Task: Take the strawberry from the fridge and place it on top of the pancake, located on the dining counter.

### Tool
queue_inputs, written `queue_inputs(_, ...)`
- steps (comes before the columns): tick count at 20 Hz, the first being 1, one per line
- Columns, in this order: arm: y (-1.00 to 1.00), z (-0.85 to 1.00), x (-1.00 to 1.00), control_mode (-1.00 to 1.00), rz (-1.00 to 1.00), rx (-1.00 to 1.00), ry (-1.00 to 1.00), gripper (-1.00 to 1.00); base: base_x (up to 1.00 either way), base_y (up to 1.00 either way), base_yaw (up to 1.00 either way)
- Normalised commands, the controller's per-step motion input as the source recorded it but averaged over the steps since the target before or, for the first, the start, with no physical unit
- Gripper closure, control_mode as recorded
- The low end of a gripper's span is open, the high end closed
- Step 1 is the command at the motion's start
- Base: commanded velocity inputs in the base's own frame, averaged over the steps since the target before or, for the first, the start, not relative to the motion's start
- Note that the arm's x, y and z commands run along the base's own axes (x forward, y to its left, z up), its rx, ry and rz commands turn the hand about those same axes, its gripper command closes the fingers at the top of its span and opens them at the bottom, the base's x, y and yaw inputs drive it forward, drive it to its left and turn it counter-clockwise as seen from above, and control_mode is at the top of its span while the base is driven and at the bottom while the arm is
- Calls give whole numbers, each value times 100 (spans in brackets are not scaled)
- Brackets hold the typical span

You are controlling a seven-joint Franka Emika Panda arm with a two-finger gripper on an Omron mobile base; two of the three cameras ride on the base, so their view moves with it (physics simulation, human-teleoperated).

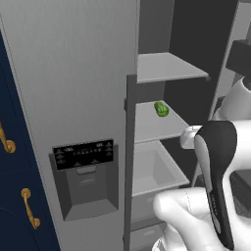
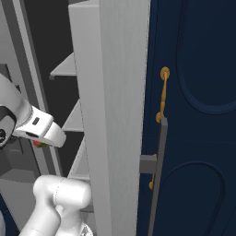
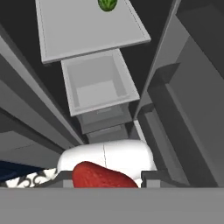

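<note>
On my left base cam I've got navy cabinets [image 1: 12, 162] w/ gold handles, then the fridge [image 1: 73, 98] door w/ its black dispenser panel [image 1: 84, 154], then open shelves w/ a green item [image 1: 161, 109] on the mid shelf. Hand cam: gripper [image 3: 104, 179] held wide by the strawberry [image 3: 101, 176] between its fingers, held out in front of the shelves, drawer [image 3: 98, 87] beyond.

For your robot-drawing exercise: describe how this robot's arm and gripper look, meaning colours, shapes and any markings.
The arm is made of rounded, glossy white segments, with a black curved joint cover bearing a row of small pale markings. The white hand carries small dark marks. The gripper has small dark grey finger tips.
</note>
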Motion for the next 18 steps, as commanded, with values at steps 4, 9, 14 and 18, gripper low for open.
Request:
queue_inputs(4,4,-49,-26,-100,0,0,0,100,0,0,0)
queue_inputs(9,0,-26,-29,-100,0,3,0,100,0,0,0)
queue_inputs(14,0,-2,-11,-100,0,0,0,100,0,0,0)
queue_inputs(18,3,-2,-39,100,0,0,0,100,-22,3,0)
